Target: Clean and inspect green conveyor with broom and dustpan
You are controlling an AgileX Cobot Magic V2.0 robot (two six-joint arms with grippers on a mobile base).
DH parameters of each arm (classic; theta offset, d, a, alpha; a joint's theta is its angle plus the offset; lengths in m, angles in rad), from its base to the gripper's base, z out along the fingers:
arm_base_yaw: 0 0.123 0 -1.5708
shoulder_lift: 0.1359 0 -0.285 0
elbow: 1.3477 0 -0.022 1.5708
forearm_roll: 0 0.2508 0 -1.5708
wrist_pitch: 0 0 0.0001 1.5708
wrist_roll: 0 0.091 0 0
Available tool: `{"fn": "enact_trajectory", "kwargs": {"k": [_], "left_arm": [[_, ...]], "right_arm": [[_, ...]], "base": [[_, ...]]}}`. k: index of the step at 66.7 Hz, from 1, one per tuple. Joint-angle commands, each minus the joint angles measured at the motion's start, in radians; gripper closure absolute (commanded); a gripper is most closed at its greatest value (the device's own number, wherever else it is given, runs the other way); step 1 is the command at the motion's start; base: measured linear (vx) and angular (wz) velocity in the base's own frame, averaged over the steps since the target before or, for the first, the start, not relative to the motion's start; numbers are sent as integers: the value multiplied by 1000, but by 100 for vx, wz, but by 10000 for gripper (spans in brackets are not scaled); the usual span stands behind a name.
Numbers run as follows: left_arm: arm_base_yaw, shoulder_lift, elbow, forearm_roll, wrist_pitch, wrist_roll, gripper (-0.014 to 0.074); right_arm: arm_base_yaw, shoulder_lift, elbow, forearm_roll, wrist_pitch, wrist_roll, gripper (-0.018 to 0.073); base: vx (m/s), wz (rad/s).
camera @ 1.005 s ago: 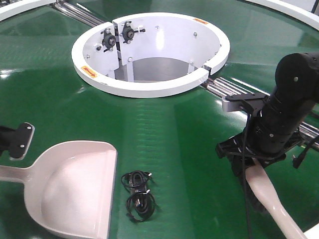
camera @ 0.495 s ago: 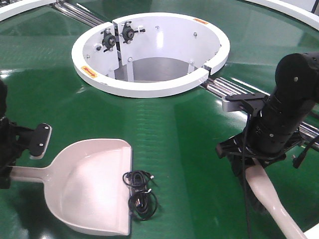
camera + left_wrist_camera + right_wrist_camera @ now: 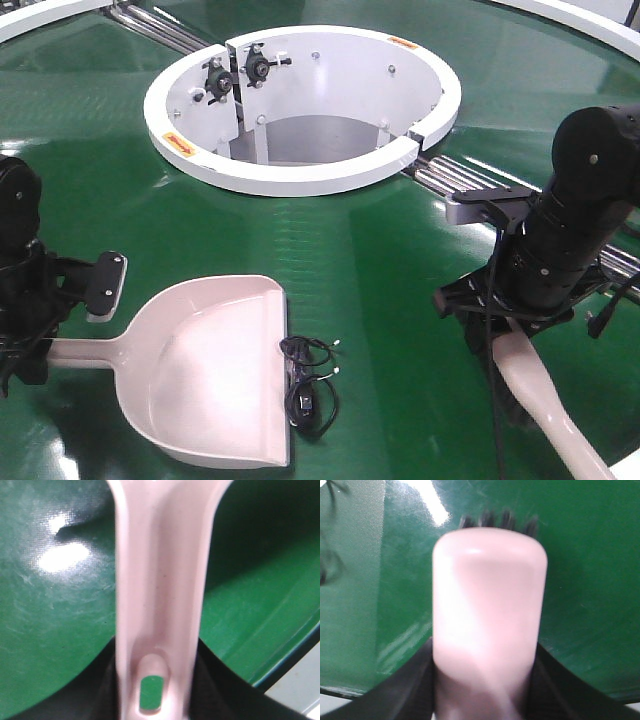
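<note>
The green conveyor (image 3: 380, 260) fills the front view. My left gripper (image 3: 35, 345) is shut on the dustpan's thin handle. The pale pink dustpan (image 3: 205, 375) lies flat on the belt, straight front edge to the right. In the left wrist view its handle (image 3: 160, 580) with the hang-hole runs between my black fingers (image 3: 97, 692). A black cable bundle (image 3: 312, 385) lies against the dustpan's front edge. My right gripper (image 3: 510, 335) is shut on the broom (image 3: 550, 400) at the right. The right wrist view shows its cream back (image 3: 487, 610) and dark bristles (image 3: 500, 520).
The white ring-shaped opening (image 3: 300, 180) stands at the back centre. Silver rollers (image 3: 450, 180) run from it to the right and to the far left (image 3: 160, 30). A white outer rim (image 3: 590, 20) curves at the back right. The belt's edge shows in the left wrist view (image 3: 300, 680).
My left arm has moved right with the dustpan, and the dustpan's front edge has pushed the cable bundle to the right. The right arm and broom have not moved.
</note>
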Motion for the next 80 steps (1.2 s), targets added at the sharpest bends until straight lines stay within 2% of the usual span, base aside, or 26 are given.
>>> {"fn": "enact_trajectory", "kwargs": {"k": [1,22,42,56,80], "left_arm": [[-8,-37,-26,-16,38,-9,620],[-9,-55,-26,125,38,-50,620],[-11,-67,-26,149,38,-52,620],[-40,-67,-33,231,38,-78,620],[-51,-66,-94,231,38,-79,620]], "right_arm": [[-5,-41,-25,4,59,-2,565],[-5,-41,-25,4,59,-2,565],[-5,-41,-25,3,59,-2,565],[-5,-41,-25,3,59,-2,565],[-5,-41,-25,4,59,-2,565]], "base": [[0,0],[0,0],[0,0],[0,0],[0,0]]}}
